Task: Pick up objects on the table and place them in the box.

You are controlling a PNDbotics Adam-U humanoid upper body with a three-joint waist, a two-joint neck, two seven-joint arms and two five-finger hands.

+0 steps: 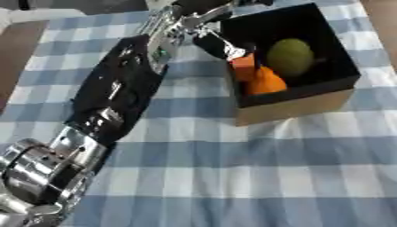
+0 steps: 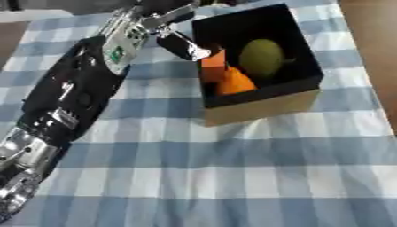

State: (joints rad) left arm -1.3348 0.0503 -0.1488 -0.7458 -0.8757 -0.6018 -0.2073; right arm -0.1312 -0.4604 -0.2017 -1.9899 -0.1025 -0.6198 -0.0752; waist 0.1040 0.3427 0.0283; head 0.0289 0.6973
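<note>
An open box (image 1: 291, 108) with a black inside and tan outer walls stands on the checked cloth at the upper right. In it lie a round green fruit (image 1: 290, 56), an orange fruit (image 1: 266, 83) and a small orange block (image 1: 243, 63) against the left wall. My left arm reaches from the lower left up to the box. My left hand (image 1: 203, 27) hangs over the box's left rim, fingers spread and straight, with one fingertip (image 1: 229, 52) just above the orange block. Nothing is held in it. My right hand shows in neither view.
A blue and white checked cloth (image 2: 232, 168) covers the table. Bare brown table (image 2: 372, 40) shows along the right edge and at the upper left. My black and silver left forearm (image 1: 116, 93) lies across the left of the cloth.
</note>
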